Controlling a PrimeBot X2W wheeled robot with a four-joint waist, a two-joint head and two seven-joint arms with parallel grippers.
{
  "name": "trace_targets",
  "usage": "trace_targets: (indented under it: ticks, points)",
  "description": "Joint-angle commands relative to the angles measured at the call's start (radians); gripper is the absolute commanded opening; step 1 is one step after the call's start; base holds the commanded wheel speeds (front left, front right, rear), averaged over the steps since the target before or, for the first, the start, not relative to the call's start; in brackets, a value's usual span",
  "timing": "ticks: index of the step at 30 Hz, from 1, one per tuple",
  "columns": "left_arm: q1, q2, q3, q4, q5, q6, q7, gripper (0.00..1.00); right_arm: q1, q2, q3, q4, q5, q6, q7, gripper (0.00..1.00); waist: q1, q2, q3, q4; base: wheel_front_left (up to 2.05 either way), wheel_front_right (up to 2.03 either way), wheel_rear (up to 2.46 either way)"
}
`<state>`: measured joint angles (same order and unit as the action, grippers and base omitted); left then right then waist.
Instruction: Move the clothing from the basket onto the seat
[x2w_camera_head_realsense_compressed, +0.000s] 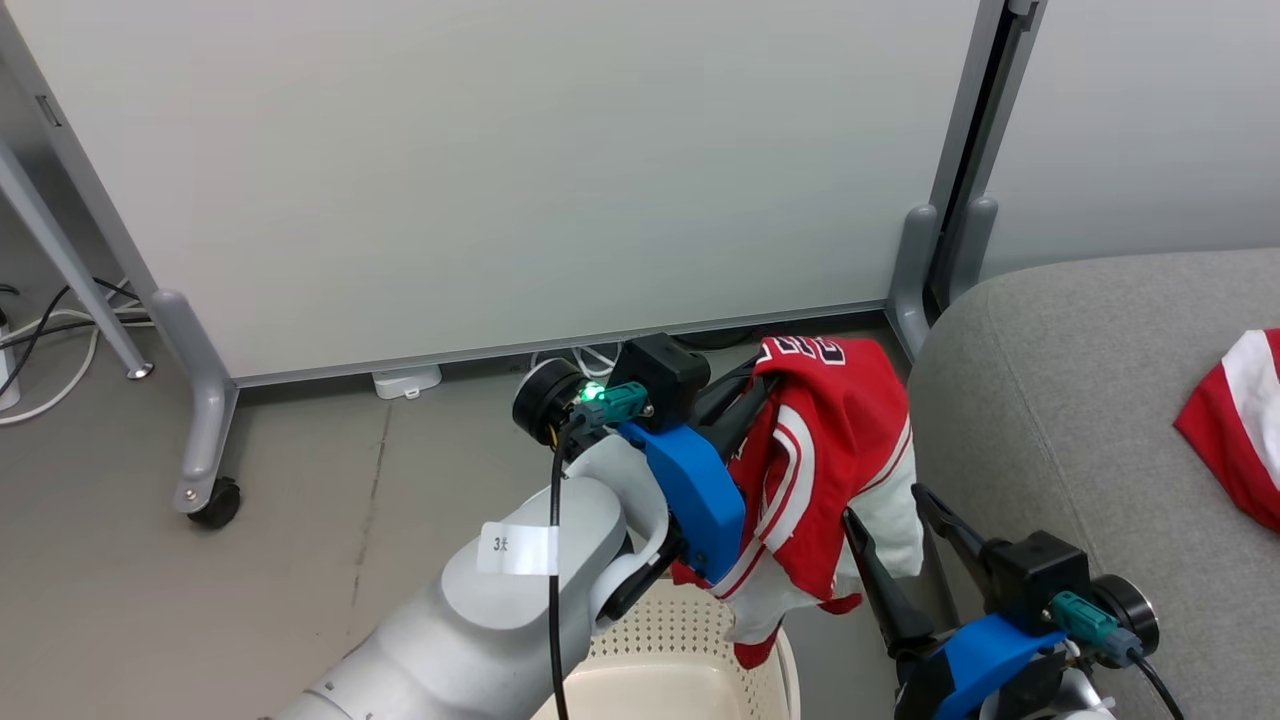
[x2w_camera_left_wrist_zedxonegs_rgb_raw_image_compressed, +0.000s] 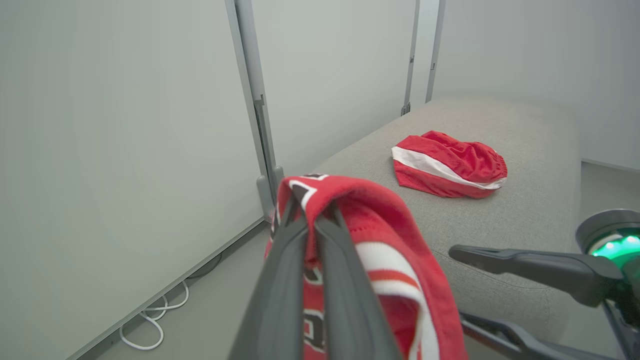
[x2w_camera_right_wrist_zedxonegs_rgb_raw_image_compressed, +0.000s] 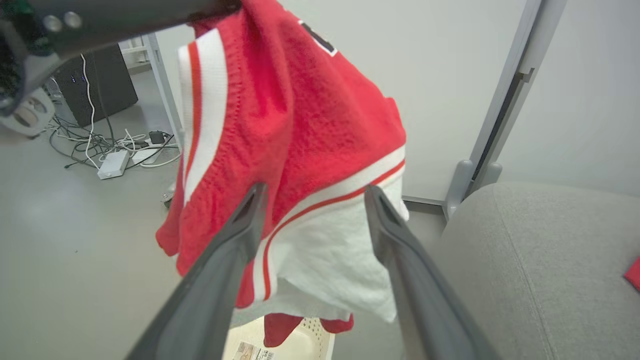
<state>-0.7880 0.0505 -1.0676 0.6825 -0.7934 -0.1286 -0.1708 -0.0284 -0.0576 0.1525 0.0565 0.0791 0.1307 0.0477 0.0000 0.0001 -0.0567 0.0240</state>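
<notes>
Jersey (x2w_camera_head_realsense_compressed: 830, 440) pinched in left gripper (x2w_camera_left_wrist_zedxonegs_rgb_raw_image_compressed: 312, 211) above basket (x2w_camera_head_realsense_compressed: 690, 640); shorts (x2w_camera_left_wrist_zedxonegs_rgb_raw_image_compressed: 450, 165) on seat (x2w_camera_left_wrist_zedxonegs_rgb_raw_image_compressed: 525, 200).

White partition panels (x2w_camera_head_realsense_compressed: 500, 180) stand just behind the left gripper (x2w_camera_head_realsense_compressed: 745, 400), their caster wheel (x2w_camera_head_realsense_compressed: 215, 503) off to its left, and a white adapter (x2w_camera_head_realsense_compressed: 405, 381) (plus loose cables (x2w_camera_head_realsense_compressed: 60, 340)) sits on the grey floor (x2w_camera_head_realsense_compressed: 330, 520) below.

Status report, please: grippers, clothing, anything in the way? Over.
Left gripper shut on jersey, held over basket. Right gripper open, near jersey's hem. Shorts already on seat. No obstacle seen before seat.
</notes>
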Motion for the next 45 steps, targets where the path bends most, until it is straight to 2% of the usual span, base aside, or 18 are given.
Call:
trace_targets:
  ticks: [1, 8, 18, 24, 32, 33, 34, 35, 45]
  points:
    - [-0.015, 0.0, -0.002, 0.001, -0.005, 0.004, -0.005, 0.0, 0.007, 0.002, 0.001, -0.005, -0.007, 0.0, 0.002, 1.0, 0.0, -0.0001, 0.002, -0.003, 0.0, 0.0, 0.0]
    - [-0.025, 0.0, -0.031, 0.011, -0.025, 0.011, -0.019, 0.0, 0.006, 0.003, 0.004, -0.011, -0.006, 0.0, 0.006, 1.0, 0.0, -0.0001, 0.015, -0.013, 0.0, 0.0, 0.0]
    - [-0.036, 0.0, -0.066, 0.032, -0.051, 0.016, -0.039, 0.0, -0.04, 0.004, 0.088, -0.013, 0.092, 0.0, 0.024, 1.0, 0.0, -0.0001, 0.024, -0.025, 0.0, 0.0, 0.0]
    - [-0.044, 0.0, -0.088, 0.033, -0.068, 0.018, -0.048, 0.0, -0.102, 0.0, 0.125, 0.059, 0.121, 0.0, 0.041, 1.0, 0.0, -0.0001, 0.028, -0.029, 0.0, 0.0, 0.0]
    - [-0.05, 0.0, -0.122, 0.012, -0.095, 0.022, -0.056, 0.0, -0.219, -0.001, 0.175, 0.218, 0.126, 0.0, 0.016, 1.0, 0.0, -0.0001, 0.025, -0.026, 0.0, 0.0, 0.0]
    - [-0.049, 0.0, -0.126, 0.01, -0.097, 0.022, -0.058, 0.0, -0.231, 0.0, 0.179, 0.237, 0.118, 0.0, 0.011, 0.81, 0.0, -0.0001, 0.024, -0.026, 0.0, 0.0, 0.0]
    - [-0.05, 0.0, -0.129, 0.008, -0.102, 0.022, -0.059, 0.0, -0.241, 0.0, 0.181, 0.256, 0.117, 0.0, 0.005, 0.33, 0.0, -0.0001, 0.023, -0.025, 0.0, 0.0, 0.0]
    - [-0.051, 0.0, -0.132, 0.007, -0.106, 0.021, -0.059, 0.0, -0.251, 0.001, 0.18, 0.273, 0.111, 0.0, -0.002, 0.0, 0.0, -0.0001, 0.022, -0.025, 0.0, 0.0, 0.0]
    - [-0.061, 0.0, -0.154, 0.024, -0.13, 0.03, -0.069, 0.0, -0.292, 0.005, 0.184, 0.363, 0.093, 0.0, -0.043, 0.0, 0.0, -0.0001, 0.014, -0.028, 0.0, 0.0, 0.0]
